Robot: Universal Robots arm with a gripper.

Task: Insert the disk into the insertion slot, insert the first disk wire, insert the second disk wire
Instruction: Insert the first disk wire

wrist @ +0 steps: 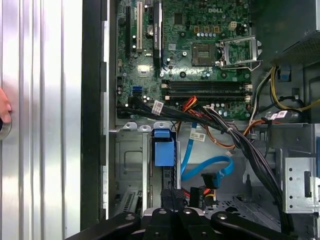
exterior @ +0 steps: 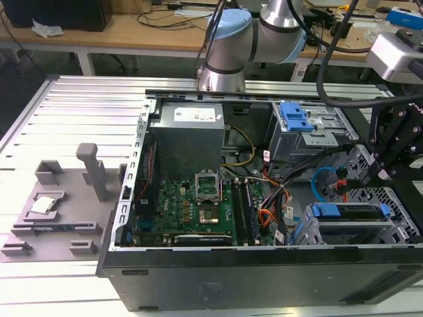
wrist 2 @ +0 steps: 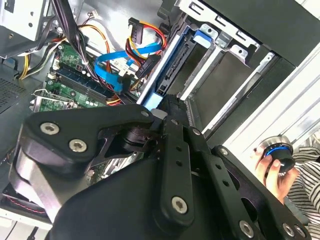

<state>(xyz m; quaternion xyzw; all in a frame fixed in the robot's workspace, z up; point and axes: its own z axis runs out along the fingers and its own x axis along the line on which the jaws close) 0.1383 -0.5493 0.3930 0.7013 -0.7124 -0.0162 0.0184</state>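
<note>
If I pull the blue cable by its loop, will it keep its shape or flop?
Likely flexible but springy: the blue cable is slim and lies in an open curve. Its smooth jacket may slip in a pinch. Its end plug looks small, so probably light and apt to trail wherever the loop is pulled.

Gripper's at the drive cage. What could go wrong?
1. The second disk wire loops beside the disk, near the gripper; it could snag.
2. The first disk wire crowds the same gap and may catch too.
3. A hand is by the case, possibly in the arm's sweep.
</note>
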